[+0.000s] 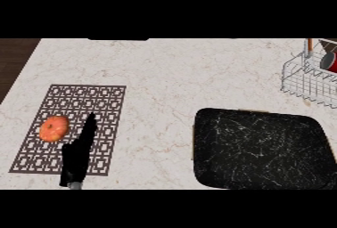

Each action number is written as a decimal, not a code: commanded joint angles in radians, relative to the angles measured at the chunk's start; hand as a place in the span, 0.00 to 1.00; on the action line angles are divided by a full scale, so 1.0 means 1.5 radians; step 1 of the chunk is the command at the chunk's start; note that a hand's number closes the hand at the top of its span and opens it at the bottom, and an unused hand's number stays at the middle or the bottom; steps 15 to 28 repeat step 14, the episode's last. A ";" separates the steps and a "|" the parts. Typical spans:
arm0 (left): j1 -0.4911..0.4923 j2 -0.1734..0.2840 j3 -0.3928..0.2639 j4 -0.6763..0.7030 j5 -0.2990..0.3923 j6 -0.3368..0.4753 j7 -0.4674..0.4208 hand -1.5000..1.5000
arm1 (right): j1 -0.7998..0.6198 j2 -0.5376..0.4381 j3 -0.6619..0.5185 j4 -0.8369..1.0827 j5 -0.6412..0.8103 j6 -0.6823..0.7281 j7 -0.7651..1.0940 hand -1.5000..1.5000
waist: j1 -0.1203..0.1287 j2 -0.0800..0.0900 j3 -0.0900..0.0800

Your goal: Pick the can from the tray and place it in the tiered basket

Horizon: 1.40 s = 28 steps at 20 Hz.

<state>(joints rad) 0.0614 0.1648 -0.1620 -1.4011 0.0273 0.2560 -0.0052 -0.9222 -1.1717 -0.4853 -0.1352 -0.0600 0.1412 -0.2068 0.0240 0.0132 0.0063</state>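
The red can [331,62] sits in the white wire tiered basket [306,82] at upper right; the black tray [263,149] lies below. At lower left, the left hand [79,153], fingers straight, rests over a patterned mat [72,129] beside an orange fruit [54,128] on the bench [171,71].

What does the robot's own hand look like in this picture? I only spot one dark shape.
Only the left hand shows: all black and slim, narrowing to a point at the top. A small grey bit of forearm peeks out below it. No cables or markings are visible.
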 commanded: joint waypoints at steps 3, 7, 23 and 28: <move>0.013 -0.001 0.002 0.005 -0.002 0.004 0.009 0.50 | 0.096 -0.112 -0.059 0.051 -0.050 0.093 -0.008 0.00 | -0.017 0.002 0.002; 0.015 -0.012 0.007 0.010 0.002 0.010 -0.008 0.50 | 0.157 -0.156 -0.076 0.067 -0.068 0.164 -0.025 0.00 | -0.027 0.001 0.004; 0.042 -0.004 0.011 -0.007 0.008 0.006 -0.002 0.50 | 0.240 -0.178 -0.096 0.081 -0.089 0.263 -0.070 0.00 | -0.034 -0.002 0.008; 0.042 -0.004 0.011 -0.007 0.008 0.006 -0.002 0.50 | 0.240 -0.178 -0.096 0.081 -0.089 0.263 -0.070 0.00 | -0.034 -0.002 0.008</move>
